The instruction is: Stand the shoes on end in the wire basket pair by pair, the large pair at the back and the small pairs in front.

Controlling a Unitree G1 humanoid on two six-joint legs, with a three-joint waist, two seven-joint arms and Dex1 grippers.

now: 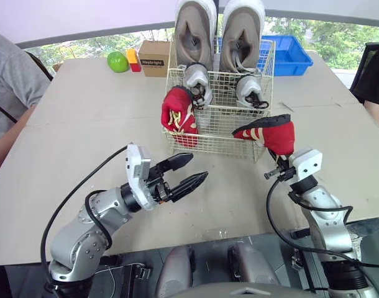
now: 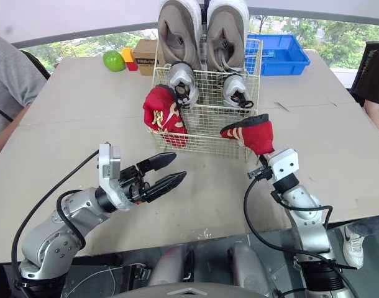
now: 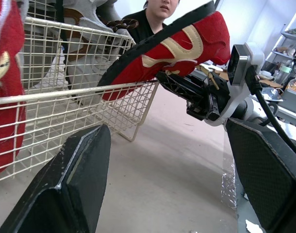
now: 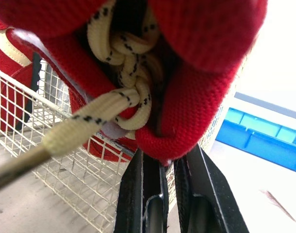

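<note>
The right gripper [image 4: 170,162] is pinching the heel collar of a red fabric sneaker with cream stripes [image 1: 267,132], its jaws pressed together on the cloth. The sneaker is hanging tilted, toe lower than heel, at the front right corner of the white wire basket [image 1: 217,131]. You cannot tell whether its toe is touching the rim.

Its red mate [image 1: 179,115] is standing on end at the basket's front left corner. The left gripper [image 1: 196,167] is waiting empty in front of the basket, jaws spread.

Expect the held sneaker to be light. Its upper is probably soft and is likely giving under the pinch, while the dark sole is likely stiffer. Keep the hold at the heel collar. Watch the loose cream lace [image 4: 85,127], which may be snagging on the wire.
</note>
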